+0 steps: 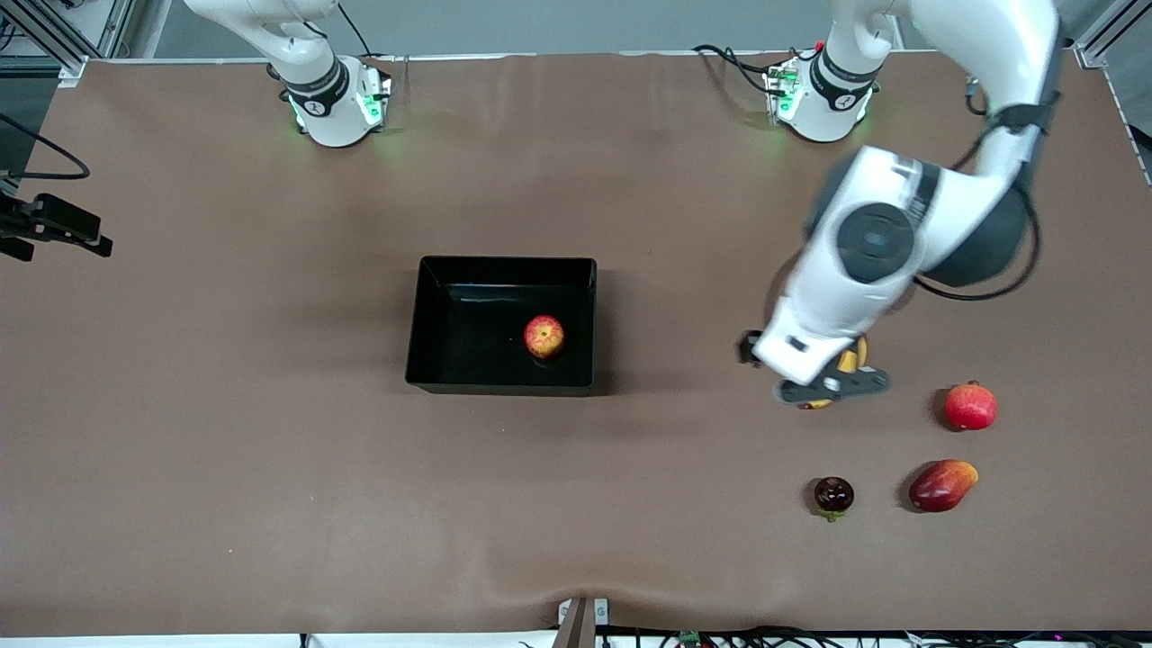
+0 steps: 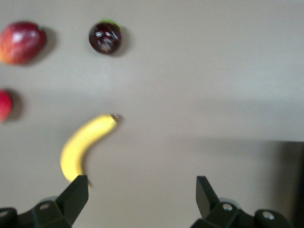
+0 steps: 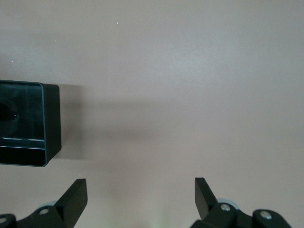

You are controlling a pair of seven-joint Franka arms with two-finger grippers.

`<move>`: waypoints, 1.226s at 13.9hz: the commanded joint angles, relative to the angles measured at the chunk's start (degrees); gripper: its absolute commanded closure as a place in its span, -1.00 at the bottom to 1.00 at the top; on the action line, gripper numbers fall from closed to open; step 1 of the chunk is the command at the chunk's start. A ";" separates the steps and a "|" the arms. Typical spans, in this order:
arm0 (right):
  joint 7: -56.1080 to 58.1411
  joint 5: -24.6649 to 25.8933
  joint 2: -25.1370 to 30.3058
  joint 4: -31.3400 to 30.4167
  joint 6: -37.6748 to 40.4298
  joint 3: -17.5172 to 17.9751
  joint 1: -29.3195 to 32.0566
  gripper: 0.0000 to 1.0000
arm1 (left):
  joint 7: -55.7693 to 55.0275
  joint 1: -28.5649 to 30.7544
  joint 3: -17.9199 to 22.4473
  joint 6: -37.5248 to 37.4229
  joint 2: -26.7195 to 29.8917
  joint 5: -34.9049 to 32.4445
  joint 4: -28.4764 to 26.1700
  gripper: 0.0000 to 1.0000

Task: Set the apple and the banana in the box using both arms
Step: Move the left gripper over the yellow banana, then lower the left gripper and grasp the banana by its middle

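Note:
The black box (image 1: 504, 263) stands mid-table with the apple (image 1: 544, 336) inside it. The yellow banana (image 1: 849, 362) lies on the table toward the left arm's end, mostly hidden under the left hand. My left gripper (image 1: 823, 387) hovers over it. In the left wrist view the left gripper (image 2: 141, 185) is open and empty, and the banana (image 2: 85, 145) lies by one fingertip, not between the two. My right gripper (image 3: 140, 185) is open and empty above bare table beside a corner of the box (image 3: 51, 121). It is at the edge of the front view.
Toward the left arm's end and nearer the front camera than the banana lie a red round fruit with a crown (image 1: 970, 406), a dark red-orange mango-like fruit (image 1: 941, 485) and a small dark fruit (image 1: 833, 494). My black right gripper is at the right arm's end.

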State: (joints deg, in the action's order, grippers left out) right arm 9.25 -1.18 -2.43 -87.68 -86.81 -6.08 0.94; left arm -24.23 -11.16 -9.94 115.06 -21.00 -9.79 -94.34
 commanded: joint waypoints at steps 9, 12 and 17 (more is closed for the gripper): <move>-7.58 2.84 1.02 1.99 5.16 3.36 0.11 -1.00 | 40.65 14.41 -0.35 25.46 -0.70 0.57 -22.37 -1.00; -7.93 2.85 1.02 2.78 7.27 3.36 0.03 -1.00 | 43.99 15.72 -0.26 30.66 -2.73 0.21 -23.70 -0.76; -7.23 2.77 0.76 3.75 7.27 3.10 0.73 -1.00 | 46.64 16.96 -0.26 32.86 -6.42 0.12 -23.70 -0.74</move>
State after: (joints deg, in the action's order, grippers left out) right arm 2.53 1.14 -2.16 -84.27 -80.21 -3.27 0.81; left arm 21.36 5.30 -9.87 146.31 -26.56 -9.70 -117.52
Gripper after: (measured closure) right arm 0.000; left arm 0.128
